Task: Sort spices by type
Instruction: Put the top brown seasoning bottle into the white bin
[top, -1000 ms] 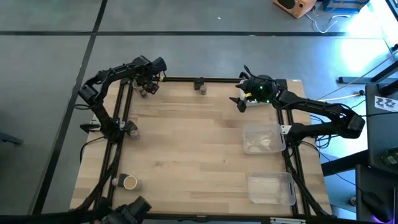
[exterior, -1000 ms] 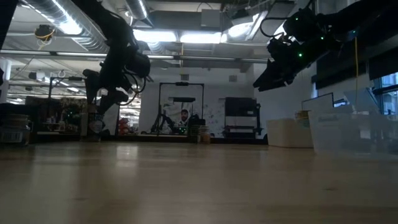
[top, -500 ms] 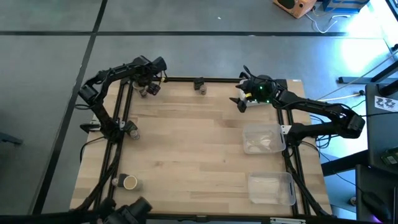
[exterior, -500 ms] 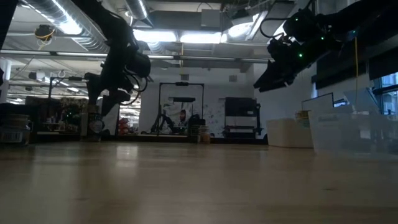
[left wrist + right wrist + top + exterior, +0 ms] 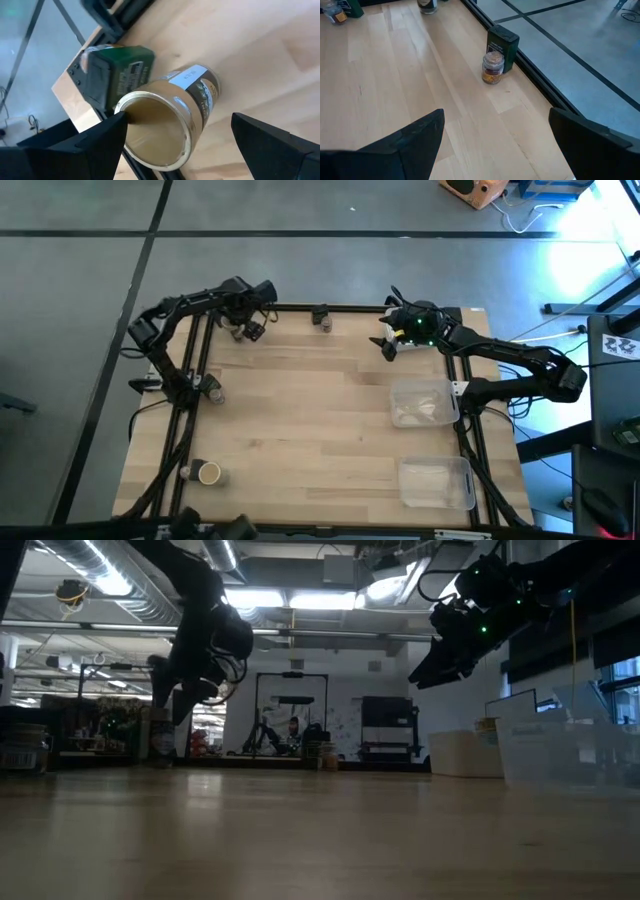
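The left gripper (image 5: 175, 135) is hovering with fingers spread above a tan-topped jar (image 5: 167, 122) touching a green tin (image 5: 120, 72) at the table's far edge (image 5: 290, 308); probably light, rigid, smooth, best pinched across its round body.

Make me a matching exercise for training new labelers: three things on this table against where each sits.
1. clear trays
2. tan-topped jar
3. orange-filled jar

A. just ahead of the open left end effector
B. along the table's right side
C. beside a dark box at the table edge

Pairs: 1-B, 2-A, 3-C
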